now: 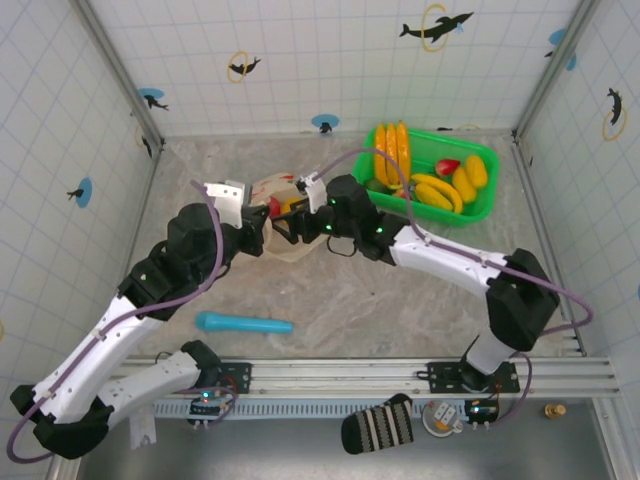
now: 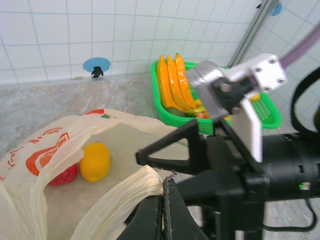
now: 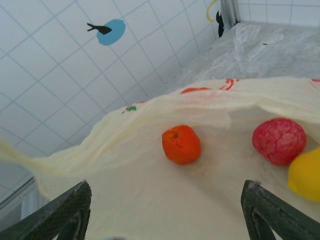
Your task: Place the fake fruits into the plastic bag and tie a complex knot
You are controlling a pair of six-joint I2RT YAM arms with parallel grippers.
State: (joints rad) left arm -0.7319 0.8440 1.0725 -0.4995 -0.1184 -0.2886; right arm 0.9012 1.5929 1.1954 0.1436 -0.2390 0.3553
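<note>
Mid-worktop (image 1: 400, 300), my left gripper (image 2: 163, 200) pinches the thin cream plastic bag (image 2: 55, 145); my right gripper (image 3: 165, 187), wide open, empty, could snag it

Place: a robot lab test cell, not a home or a shop.
Walls: white grid-tile panels (image 1: 330, 60) on three sides, dotted with dolphin stickers (image 1: 436, 25) and held by metal posts (image 1: 115, 65), forming a built enclosure.
Work surface: a marble-look table (image 1: 400, 310).
Rig: left arm (image 1: 130, 320) and right arm (image 1: 450, 260) bolted to an aluminium rail (image 1: 350, 375) at the near edge. A purple cable (image 1: 215, 250) loops along them, with a small circuit board (image 1: 205, 405) below.
Props: toy fruit (image 1: 435, 192) in a green basket (image 1: 485, 160), a printed bag (image 2: 115, 195), a blue tube (image 1: 245, 324).
Clutter: a striped cloth (image 1: 378, 425), possibly a sock, on the ledge before the rail.
</note>
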